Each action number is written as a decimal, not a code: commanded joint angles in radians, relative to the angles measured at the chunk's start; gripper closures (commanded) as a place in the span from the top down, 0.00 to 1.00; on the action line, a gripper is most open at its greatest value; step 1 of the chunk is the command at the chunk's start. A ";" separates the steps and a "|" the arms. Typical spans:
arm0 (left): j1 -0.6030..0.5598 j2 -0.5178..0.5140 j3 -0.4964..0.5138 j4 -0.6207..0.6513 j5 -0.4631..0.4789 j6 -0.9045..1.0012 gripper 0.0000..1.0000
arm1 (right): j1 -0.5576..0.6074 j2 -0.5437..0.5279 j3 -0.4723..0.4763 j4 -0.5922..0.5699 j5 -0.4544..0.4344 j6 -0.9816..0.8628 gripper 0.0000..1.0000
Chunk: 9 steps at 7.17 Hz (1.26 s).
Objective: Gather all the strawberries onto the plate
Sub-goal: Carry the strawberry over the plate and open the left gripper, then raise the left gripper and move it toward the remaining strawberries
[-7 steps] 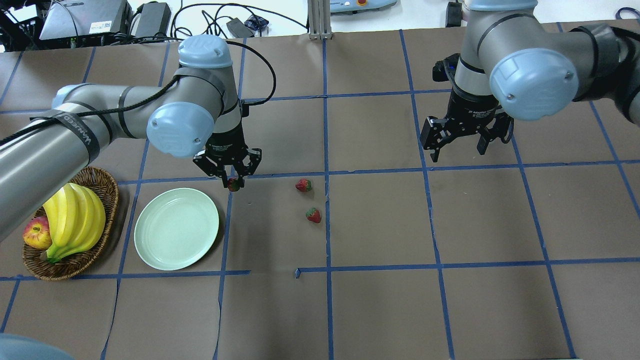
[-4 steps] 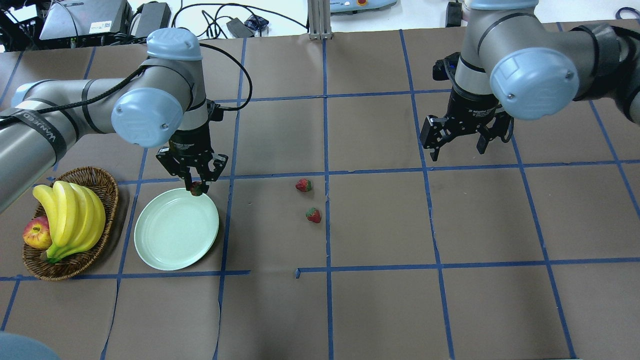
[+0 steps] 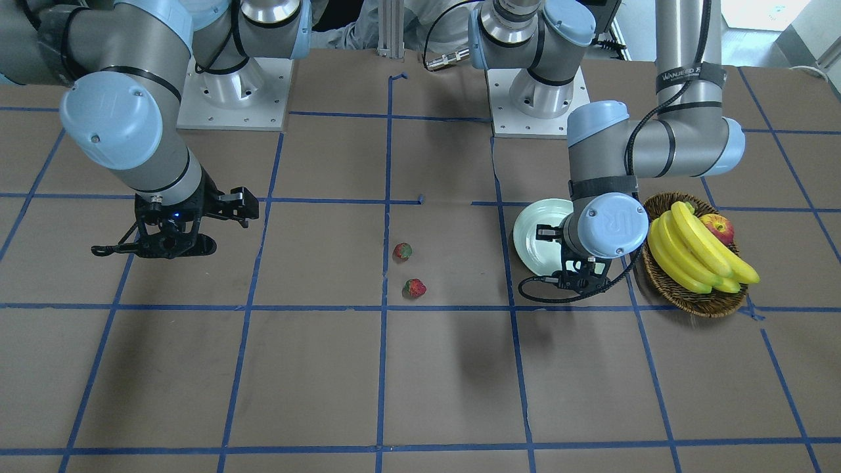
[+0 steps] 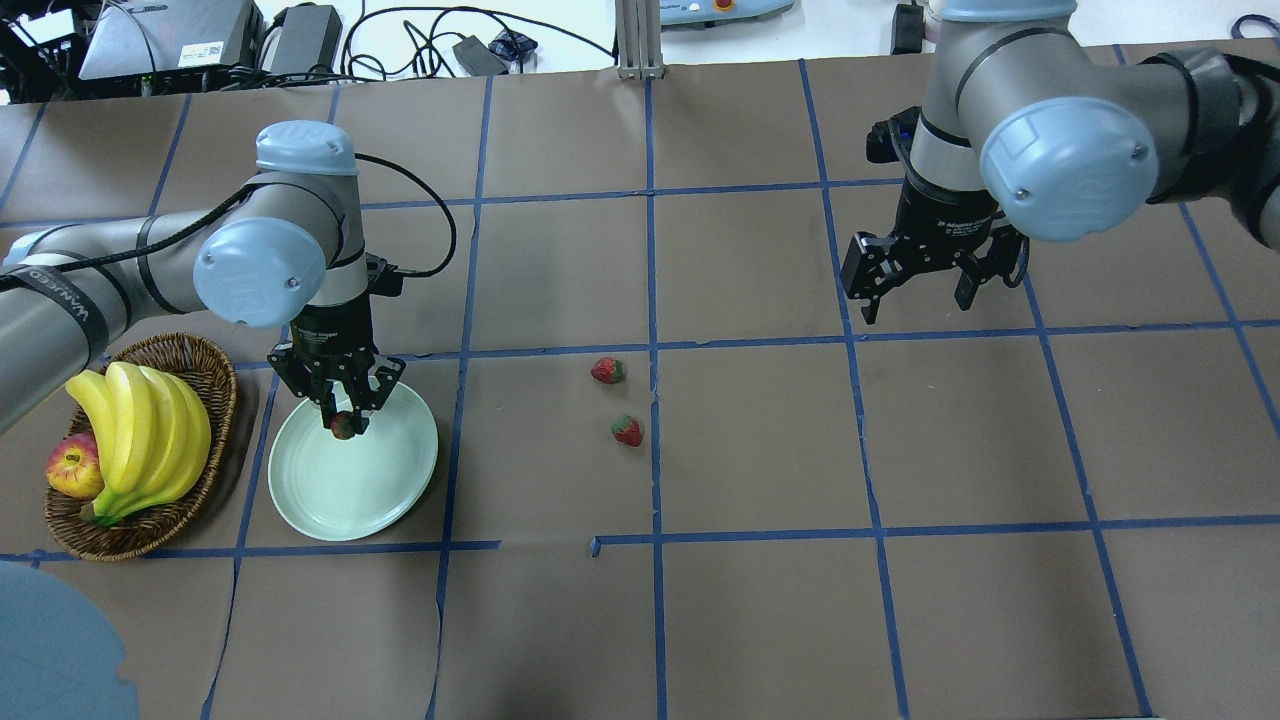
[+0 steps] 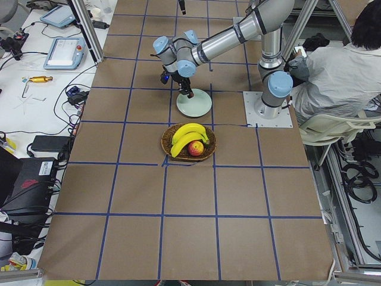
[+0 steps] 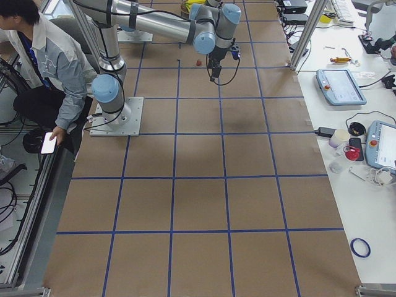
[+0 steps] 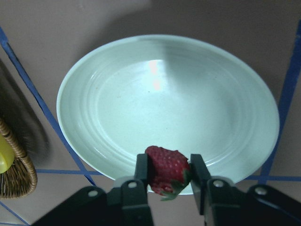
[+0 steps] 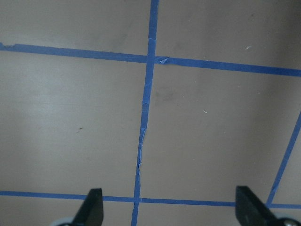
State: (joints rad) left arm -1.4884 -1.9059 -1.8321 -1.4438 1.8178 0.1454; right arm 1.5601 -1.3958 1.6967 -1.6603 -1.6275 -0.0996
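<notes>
My left gripper (image 4: 343, 423) is shut on a red strawberry (image 7: 167, 168) and holds it over the far part of the pale green plate (image 4: 385, 495); the left wrist view shows the plate (image 7: 117, 108) bare beneath the berry. Two more strawberries (image 4: 606, 370) (image 4: 627, 430) lie on the brown table near its middle, also seen from the front (image 3: 402, 250) (image 3: 414, 288). My right gripper (image 4: 915, 300) hangs open over bare table at the far right, its fingertips (image 8: 94, 207) spread wide with nothing between them.
A brown wicker basket (image 4: 215, 385) with bananas (image 4: 150, 440) and an apple (image 4: 72, 470) stands just left of the plate. Blue tape lines grid the table. A seated person (image 5: 339, 77) is behind the robot bases.
My left arm has carried the strawberry leftward from beside the plate to above its far part. The right arm and the two loose strawberries have not moved.
</notes>
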 commanded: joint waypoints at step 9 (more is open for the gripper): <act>-0.122 0.002 0.116 0.150 -0.302 -0.319 1.00 | 0.006 0.000 0.005 0.002 0.004 0.009 1.00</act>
State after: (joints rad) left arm -1.5750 -1.8931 -1.7141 -1.3581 1.5958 -0.0360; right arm 1.5647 -1.3959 1.7005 -1.6584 -1.6256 -0.0913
